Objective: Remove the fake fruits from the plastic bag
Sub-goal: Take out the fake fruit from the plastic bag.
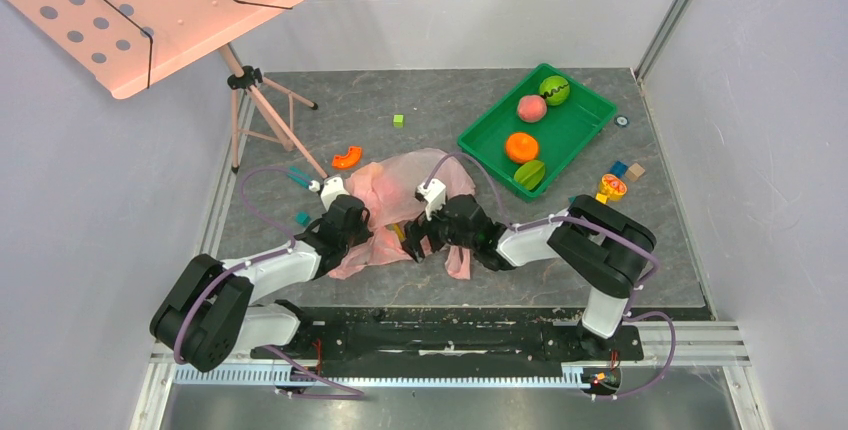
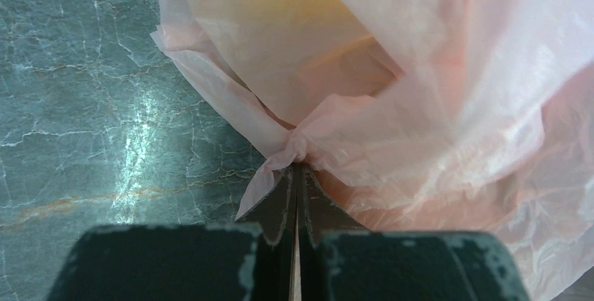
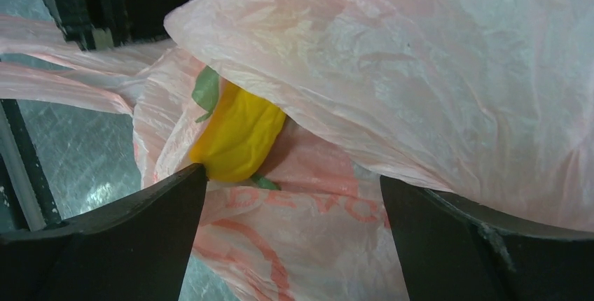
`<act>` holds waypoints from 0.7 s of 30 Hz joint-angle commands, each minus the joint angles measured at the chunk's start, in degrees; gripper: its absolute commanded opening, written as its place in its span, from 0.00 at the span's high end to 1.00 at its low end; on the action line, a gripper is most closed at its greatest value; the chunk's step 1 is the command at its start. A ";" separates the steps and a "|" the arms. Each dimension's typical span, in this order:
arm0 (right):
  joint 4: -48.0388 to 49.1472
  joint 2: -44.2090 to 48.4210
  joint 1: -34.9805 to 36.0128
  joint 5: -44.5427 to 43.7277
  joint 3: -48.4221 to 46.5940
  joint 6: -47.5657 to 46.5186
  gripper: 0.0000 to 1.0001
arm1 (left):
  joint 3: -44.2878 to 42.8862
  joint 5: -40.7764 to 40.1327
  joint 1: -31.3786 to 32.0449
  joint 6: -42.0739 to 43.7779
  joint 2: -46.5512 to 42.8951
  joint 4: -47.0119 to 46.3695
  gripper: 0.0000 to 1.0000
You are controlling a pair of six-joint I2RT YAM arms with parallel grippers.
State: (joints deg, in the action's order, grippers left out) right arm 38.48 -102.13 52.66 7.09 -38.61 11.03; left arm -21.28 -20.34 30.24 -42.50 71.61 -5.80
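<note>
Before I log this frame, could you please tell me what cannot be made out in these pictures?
- Top external: the plastic bag, the left hand and the right hand hide any fruits inside.
- Left wrist: a yellowish shape behind the film, too blurred to name.
- Right wrist: the bag half covers the yellow fruit.

We read this as robotics lab test cell: bare white walls [image 1: 480, 0], aluminium corner post [image 1: 672, 12], ribbed rail [image 1: 450, 375] at bases of left arm [image 1: 270, 270] and right arm [image 1: 575, 235], grey mat [image 1: 430, 100], green tray [image 1: 580, 115] of toy props [image 1: 521, 147], music stand [image 1: 150, 10].
</note>
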 commanded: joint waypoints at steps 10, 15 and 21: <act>-2.88 1.64 1.68 -4.19 -5.06 -0.87 0.02 | -1.00 0.82 -0.27 1.73 0.25 0.36 0.98; -2.45 1.14 1.81 -2.19 -6.33 0.60 0.02 | -0.74 1.43 -0.27 1.41 0.13 0.10 0.98; -1.99 1.70 3.00 -3.46 -7.24 1.93 0.02 | -0.59 2.47 -0.27 1.19 0.13 -0.08 0.98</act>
State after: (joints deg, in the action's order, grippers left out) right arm 34.96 -102.56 54.48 4.21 -43.29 11.62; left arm -21.30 -19.35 30.22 -42.37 71.61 -5.87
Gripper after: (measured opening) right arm 0.979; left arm 0.026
